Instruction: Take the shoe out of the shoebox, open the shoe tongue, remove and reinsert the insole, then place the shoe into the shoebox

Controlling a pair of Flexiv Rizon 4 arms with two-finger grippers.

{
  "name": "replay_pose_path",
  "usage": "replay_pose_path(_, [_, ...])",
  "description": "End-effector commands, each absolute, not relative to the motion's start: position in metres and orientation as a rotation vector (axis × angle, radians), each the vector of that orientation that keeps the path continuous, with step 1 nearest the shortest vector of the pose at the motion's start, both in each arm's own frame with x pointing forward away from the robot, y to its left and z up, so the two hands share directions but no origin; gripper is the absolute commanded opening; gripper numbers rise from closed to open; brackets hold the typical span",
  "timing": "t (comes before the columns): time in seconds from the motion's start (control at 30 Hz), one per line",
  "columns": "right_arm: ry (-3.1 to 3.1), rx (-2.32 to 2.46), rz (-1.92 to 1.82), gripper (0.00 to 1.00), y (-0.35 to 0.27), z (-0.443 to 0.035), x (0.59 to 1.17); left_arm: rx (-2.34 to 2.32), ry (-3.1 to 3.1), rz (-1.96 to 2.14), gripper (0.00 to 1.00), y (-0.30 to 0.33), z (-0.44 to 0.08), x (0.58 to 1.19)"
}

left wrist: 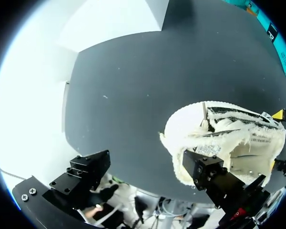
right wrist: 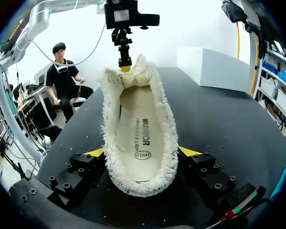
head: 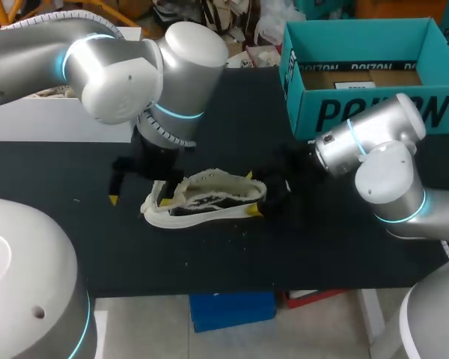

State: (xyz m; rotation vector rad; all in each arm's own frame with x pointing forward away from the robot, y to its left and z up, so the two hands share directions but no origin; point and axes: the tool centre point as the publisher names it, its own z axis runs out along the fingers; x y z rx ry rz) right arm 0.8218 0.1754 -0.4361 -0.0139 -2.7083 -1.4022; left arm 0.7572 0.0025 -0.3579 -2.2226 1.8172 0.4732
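Lying mid-frame on the black table (head: 322,247), the shoe (head: 209,198) is clamped at its heel by both right gripper (head: 253,196) fingers. The left gripper (head: 138,198) is spread wide, one finger at the toe.

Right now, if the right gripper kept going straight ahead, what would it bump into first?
The shoe: its near end sits between the fingers of the right gripper. Farther along that line, the left gripper has a finger at the shoe's far end, though depth is hard to judge.
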Motion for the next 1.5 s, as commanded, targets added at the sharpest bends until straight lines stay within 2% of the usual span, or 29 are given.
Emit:
replay_pose_path(0.03, [-2.712,-0.019,-1.397,0.00,0.174,-0.441,0.823,-2.236,1.831,0.460,1.00,0.014,-0.362,0.756])
replay_pose_path(0.27, [-2.712,-0.019,-1.397,0.00,0.174,-0.441,0.823,-2.236,1.886,0.391,1.00,0.012,-0.355,0.759])
replay_pose_path(0.53, [-2.712,-0.019,-1.397,0.00,0.174,-0.441,0.823,-2.021,2.121,0.037,1.00,-0.007,-0.305,0.765])
replay_pose_path(0.57, [-2.712,-0.019,-1.397,0.00,0.174,-0.441,0.823,-1.956,2.186,-0.050,0.85,-0.011,-0.296,0.767])
replay_pose_path(0.6, [-2.712,-0.019,-1.397,0.00,0.174,-0.441,0.823,-1.923,2.228,-0.100,0.62,-0.014,-0.290,0.768])
replay_pose_path(0.63, [-2.712,-0.019,-1.397,0.00,0.174,-0.441,0.823,-1.849,2.286,-0.168,0.25,-0.019,-0.282,0.771])
replay_pose_path(0.67, [-2.712,-0.019,-1.397,0.00,0.174,-0.441,0.823,-1.785,2.354,-0.227,0.00,-0.023,-0.275,0.773])
replay_pose_path(0.83, [-2.712,-0.019,-1.397,0.00,0.174,-0.441,0.823,-1.320,2.834,-0.440,0.00,-0.053,-0.255,0.784])
replay_pose_path(1.0, [-2.712,-0.019,-1.397,0.00,0.174,-0.441,0.823,-0.642,3.322,-0.668,0.00,-0.078,-0.256,0.784])
replay_pose_path(1.07, [-2.712,-0.019,-1.397,0.00,0.174,-0.441,0.823,-0.566,3.400,-0.694,0.00,-0.088,-0.259,0.786])
replay_pose_path(1.1, [-2.712,-0.019,-1.397,0.00,0.174,-0.441,0.823,-0.638,3.389,-0.545,0.00,-0.095,-0.264,0.791])
replay_pose_path(1.5, [-2.712,-0.019,-1.397,0.00,0.174,-0.441,0.823,-0.638,3.389,-0.545,0.00,-0.095,-0.264,0.791])
